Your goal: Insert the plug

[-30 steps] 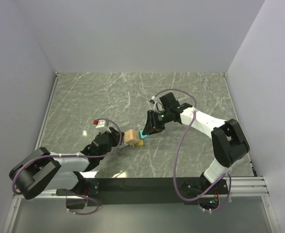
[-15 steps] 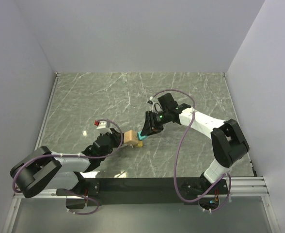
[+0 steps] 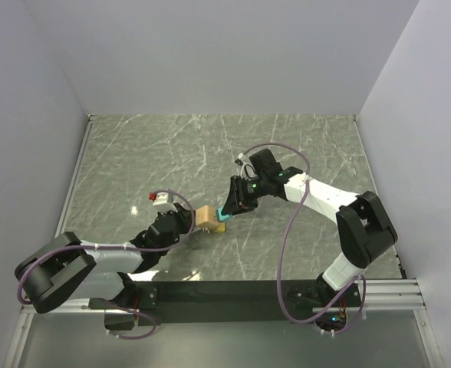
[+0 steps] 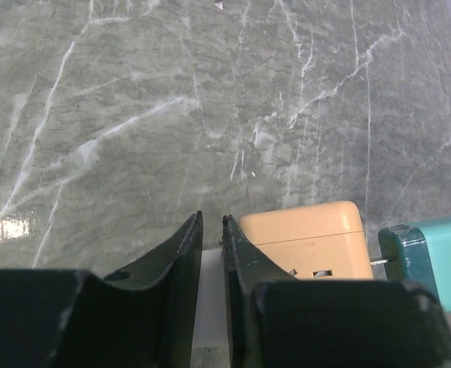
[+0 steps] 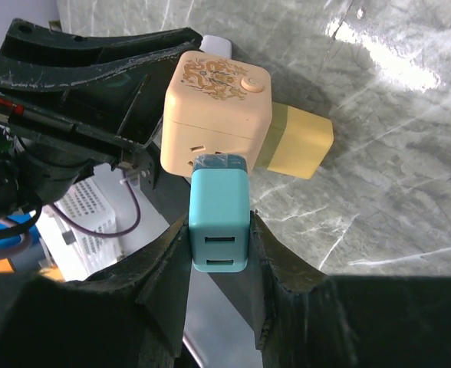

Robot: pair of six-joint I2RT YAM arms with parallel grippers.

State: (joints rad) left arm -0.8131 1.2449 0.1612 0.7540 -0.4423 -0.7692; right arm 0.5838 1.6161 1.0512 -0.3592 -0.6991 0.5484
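**Grip state.** My right gripper [image 5: 219,230] is clamped on the teal plug [image 5: 219,211], with one finger on each long side face. My left gripper [image 4: 212,230] has its fingers close together, leaving only a narrow slit. A white piece [image 4: 209,310] shows in that slit. I cannot tell whether the fingers pinch it.

**Location.** The peach socket cube [image 4: 302,241] is the reference. The plug is level with the cube's slotted face, on the side away from my left gripper. A thin metal prong [image 4: 376,261] spans the small gap between the plug body and that face. How deep it sits I cannot tell. A yellow block [image 5: 298,142] butts against another side of the cube. My left gripper lies just beside the cube, opposite the plug.

**Handling (judgement).**
- The plug is probably light, rigid moulded plastic. Its smooth sides may slip backward between the fingers under push.
- Hold it on the flat side faces, toward the rear, leaving the prong end clear.
- The prongs look thin, so an off-axis push could bend them. Press straight along the prong line.
- The cube looks light and may slide on the polished marble table [image 4: 133,115] unless braced from the far side.

**Appearance.** The plug is a teal rectangular block with rounded edges and two stacked USB ports [image 5: 219,249] on its rear face.
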